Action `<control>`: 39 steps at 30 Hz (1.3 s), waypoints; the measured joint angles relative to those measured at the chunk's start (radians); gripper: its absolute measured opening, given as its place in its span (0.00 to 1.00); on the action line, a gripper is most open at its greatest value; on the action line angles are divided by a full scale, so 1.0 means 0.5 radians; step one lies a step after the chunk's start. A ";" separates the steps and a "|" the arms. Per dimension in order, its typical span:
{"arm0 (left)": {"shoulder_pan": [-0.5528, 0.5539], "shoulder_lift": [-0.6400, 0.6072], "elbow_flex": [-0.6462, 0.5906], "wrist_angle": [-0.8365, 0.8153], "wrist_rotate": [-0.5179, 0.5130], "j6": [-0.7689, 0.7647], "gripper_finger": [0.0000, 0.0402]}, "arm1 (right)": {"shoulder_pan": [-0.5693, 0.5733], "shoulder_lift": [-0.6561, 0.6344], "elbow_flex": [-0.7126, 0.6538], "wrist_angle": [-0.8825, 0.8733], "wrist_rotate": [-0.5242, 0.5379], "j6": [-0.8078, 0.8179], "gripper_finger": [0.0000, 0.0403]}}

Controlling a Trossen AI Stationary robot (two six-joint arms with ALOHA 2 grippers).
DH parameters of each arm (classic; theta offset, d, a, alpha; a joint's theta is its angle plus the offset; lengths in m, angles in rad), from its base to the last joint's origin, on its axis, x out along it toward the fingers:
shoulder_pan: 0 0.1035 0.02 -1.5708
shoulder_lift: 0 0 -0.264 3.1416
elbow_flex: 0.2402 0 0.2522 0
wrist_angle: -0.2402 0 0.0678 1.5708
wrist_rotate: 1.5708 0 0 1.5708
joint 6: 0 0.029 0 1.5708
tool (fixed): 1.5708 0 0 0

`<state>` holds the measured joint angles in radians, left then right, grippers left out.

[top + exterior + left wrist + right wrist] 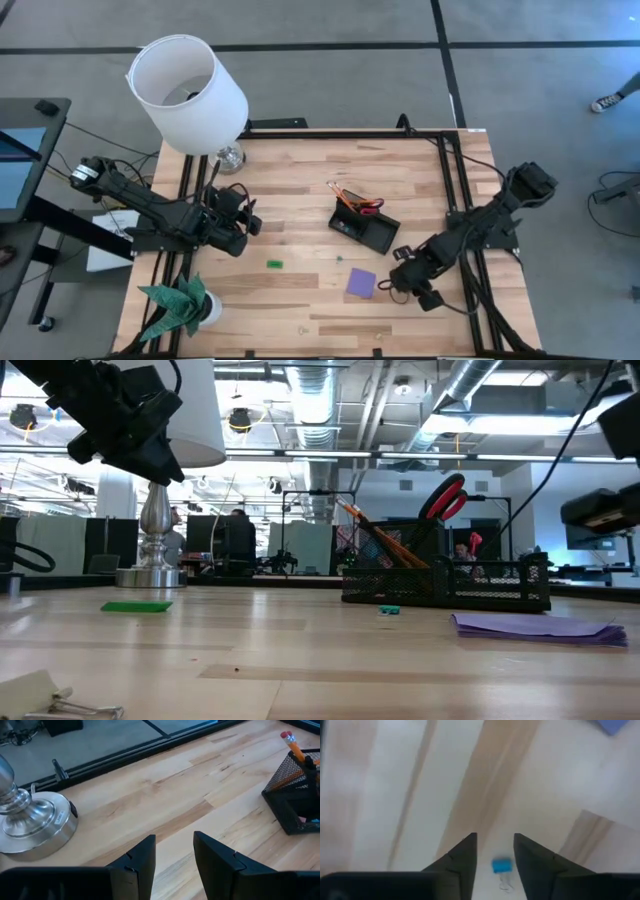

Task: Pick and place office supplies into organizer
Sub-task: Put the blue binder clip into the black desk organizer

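Jaws of both grippers stand parted, empty; right gripper (495, 854) has a small blue clip (501, 865) in view between its jaws.

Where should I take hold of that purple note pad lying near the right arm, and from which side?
The purple note pad lies flat on the table, so there is no raised part to pinch from above. Probably best to come in low with the right gripper, which is beside it, and take one edge or a corner, one jaw sliding under. The side facing that arm looks unobstructed.
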<state>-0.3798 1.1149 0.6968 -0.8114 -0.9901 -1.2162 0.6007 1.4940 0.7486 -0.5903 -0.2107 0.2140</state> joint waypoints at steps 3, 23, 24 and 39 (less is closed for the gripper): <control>0.000 0.000 0.000 0.000 0.001 -0.006 0.32 | 0.069 0.000 0.000 -0.029 0.131 -0.039 0.36; 0.000 0.000 0.000 -0.001 0.001 0.008 0.32 | 0.318 -0.003 -0.144 -0.034 0.499 0.096 0.54; 0.000 0.000 0.000 -0.002 0.000 0.009 0.32 | 0.310 -0.004 -0.145 -0.027 0.486 0.095 0.54; 0.000 0.000 0.000 -0.003 -0.012 0.017 0.32 | 0.297 -0.001 -0.148 0.043 0.447 0.097 0.30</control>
<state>-0.3798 1.1149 0.6968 -0.8127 -0.9962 -1.2079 0.7490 1.4937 0.6746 -0.5690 0.0127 0.2623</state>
